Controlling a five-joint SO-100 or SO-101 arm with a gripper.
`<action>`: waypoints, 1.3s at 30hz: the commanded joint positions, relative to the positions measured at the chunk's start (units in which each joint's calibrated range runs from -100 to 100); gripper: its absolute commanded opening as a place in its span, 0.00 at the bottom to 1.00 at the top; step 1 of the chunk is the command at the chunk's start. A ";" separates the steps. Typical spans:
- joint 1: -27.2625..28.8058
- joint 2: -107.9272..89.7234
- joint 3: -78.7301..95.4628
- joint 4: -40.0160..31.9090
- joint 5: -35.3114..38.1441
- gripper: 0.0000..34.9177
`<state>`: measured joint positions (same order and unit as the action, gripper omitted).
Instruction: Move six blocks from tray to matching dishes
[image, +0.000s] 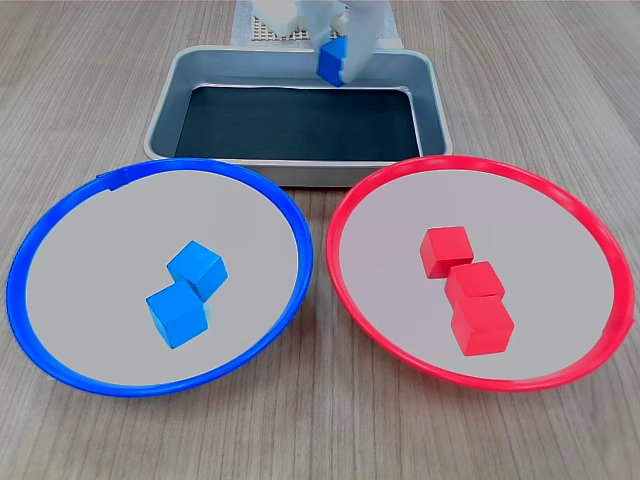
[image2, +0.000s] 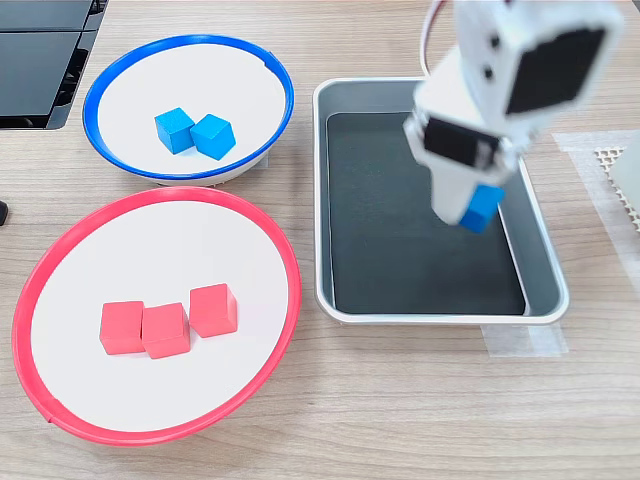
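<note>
Gripper: gripper (image2: 470, 205) of the white arm, clenched on a blue block (image2: 482, 208), hanging above the tray's far end in the first exterior view.
Held block: pinched between the fingers, lifted clear of the dark tray bottom (image: 334, 62).
Tray (image: 160, 125): directly below the gripper, with no other blocks lying in it.
Blue-rimmed dish (image: 60, 230): well apart from the gripper, toward the first exterior view's lower left; two blue blocks (image: 186, 293) touch near its centre.
Red-rimmed dish (image: 590, 230): toward the first exterior view's lower right; three red blocks (image: 470, 290) lie in a touching row.
Table (image: 320, 440): pale wood-grain under everything.
</note>
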<state>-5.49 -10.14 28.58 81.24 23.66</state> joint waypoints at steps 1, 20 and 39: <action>9.96 3.88 -23.08 -3.69 -7.33 0.00; 23.51 20.68 -29.36 -42.82 -11.09 0.32; 8.73 -73.39 61.40 -47.44 -23.98 0.00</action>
<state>2.48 -66.92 78.22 29.45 -1.39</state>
